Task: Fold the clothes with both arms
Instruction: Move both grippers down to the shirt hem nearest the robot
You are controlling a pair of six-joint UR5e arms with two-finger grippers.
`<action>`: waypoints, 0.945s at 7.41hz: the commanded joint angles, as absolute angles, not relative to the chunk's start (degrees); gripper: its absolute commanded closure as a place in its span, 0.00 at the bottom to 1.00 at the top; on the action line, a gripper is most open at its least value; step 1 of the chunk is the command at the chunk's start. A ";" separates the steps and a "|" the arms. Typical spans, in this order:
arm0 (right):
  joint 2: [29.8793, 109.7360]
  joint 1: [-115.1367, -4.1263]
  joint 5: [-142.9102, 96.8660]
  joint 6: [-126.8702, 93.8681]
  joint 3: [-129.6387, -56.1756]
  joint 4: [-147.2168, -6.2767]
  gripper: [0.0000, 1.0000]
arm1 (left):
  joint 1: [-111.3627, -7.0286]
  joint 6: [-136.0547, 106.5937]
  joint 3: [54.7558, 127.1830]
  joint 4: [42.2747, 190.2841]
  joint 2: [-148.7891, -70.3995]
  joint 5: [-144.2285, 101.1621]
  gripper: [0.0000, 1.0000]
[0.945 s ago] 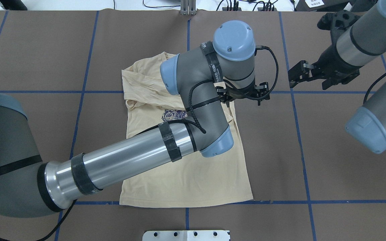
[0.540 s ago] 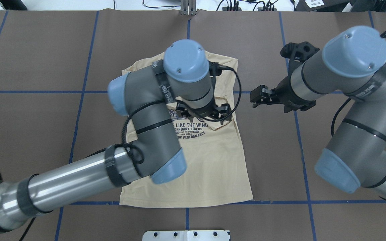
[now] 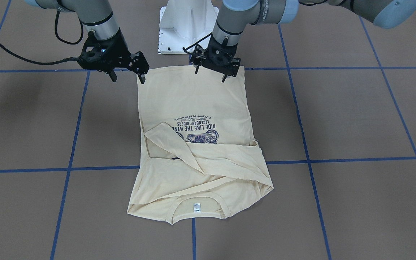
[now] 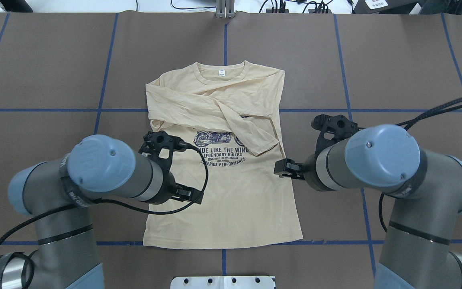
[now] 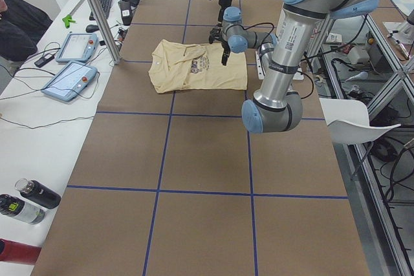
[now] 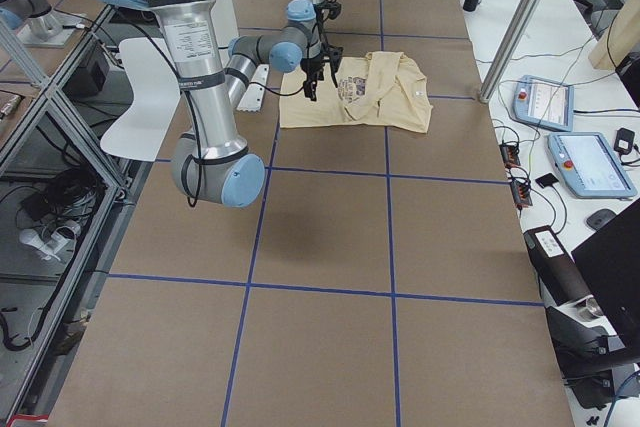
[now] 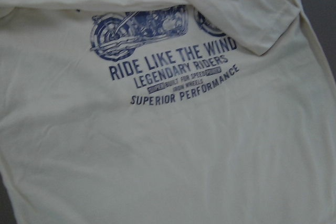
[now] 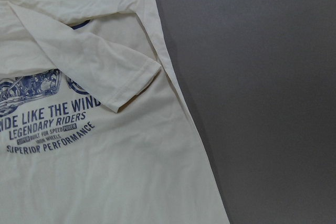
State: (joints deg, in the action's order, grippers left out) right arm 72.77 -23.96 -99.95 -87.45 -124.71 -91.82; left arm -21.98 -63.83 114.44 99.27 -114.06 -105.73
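The clothes are one cream-yellow long-sleeved T-shirt (image 4: 235, 208) lying flat and face up, neck label (image 4: 221, 72) at the far end. Both sleeves are folded across the chest, and one cuff (image 8: 123, 90) lies beside the navy print (image 4: 221, 154). My left gripper (image 3: 210, 74) hovers open short of the hem, over the shirt's left part. My right gripper (image 3: 128, 77) hangs open by the shirt's right edge. Neither holds anything. The left wrist view shows the print (image 7: 173, 72) and no fingers.
The white pedestal base (image 3: 186, 25) stands at the hem end of the shirt. Blue tape lines (image 4: 395, 242) cross the brown table. A side bench holds control tablets (image 5: 71, 75) and bottles (image 5: 26, 201) beyond a metal post (image 5: 97, 11). A white chair (image 5: 356, 127) stands behind the robot.
My left gripper has swung from the shirt's right edge, across the chest, to its left side nearer the hem. The right arm came in from the far right. The shirt lies unchanged.
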 commanded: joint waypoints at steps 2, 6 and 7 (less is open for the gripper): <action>79.00 -16.46 -93.27 -92.18 -128.93 -91.50 0.00 | -15.32 -76.94 115.75 114.00 -102.22 -99.78 0.00; 81.47 -14.59 -90.88 -93.34 -128.85 -88.42 0.00 | -11.61 -84.02 115.58 103.72 -102.74 -96.33 0.12; 81.47 -14.59 -90.97 -93.34 -128.85 -88.33 0.00 | -11.17 -84.02 115.58 103.62 -102.74 -96.33 0.14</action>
